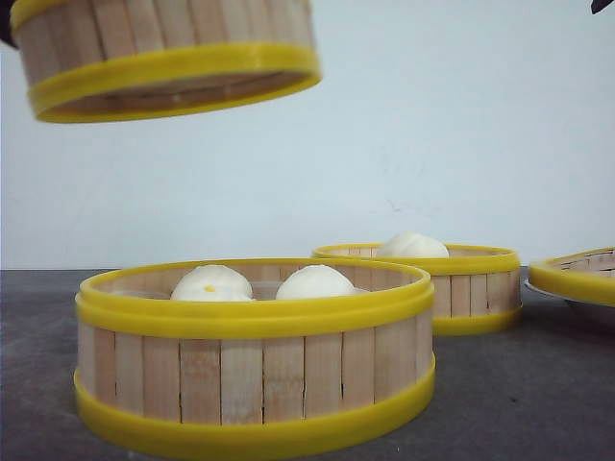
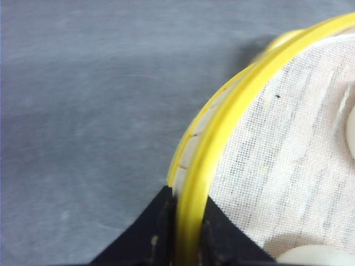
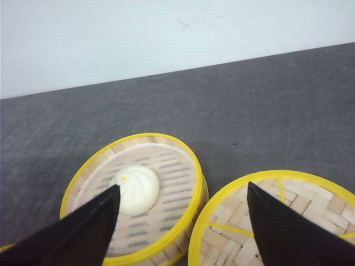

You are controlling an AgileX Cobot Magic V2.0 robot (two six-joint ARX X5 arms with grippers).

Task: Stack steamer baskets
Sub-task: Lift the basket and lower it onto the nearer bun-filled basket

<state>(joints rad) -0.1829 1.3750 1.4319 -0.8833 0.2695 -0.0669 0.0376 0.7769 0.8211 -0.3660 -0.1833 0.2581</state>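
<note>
Front view: lifted basket (image 1: 168,58) hangs above and left of the near basket (image 1: 255,355), which sits on the worktop (image 1: 519,403) holding two buns (image 1: 211,282).

Left wrist view: left end effector (image 2: 186,233) pinches that raised basket's yellow rim, its cloth-lined floor beyond the fingers.

Right wrist view: right end effector (image 3: 183,221) is spread and empty, above the one-bun basket (image 3: 136,194) and a woven lid (image 3: 277,221). The left arm is likely the one to carry out the stacking.

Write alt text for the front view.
A steamer basket hangs in the air at upper left, above a nearer basket on the grey table holding two white buns. Behind sits another basket with one bun.
</note>
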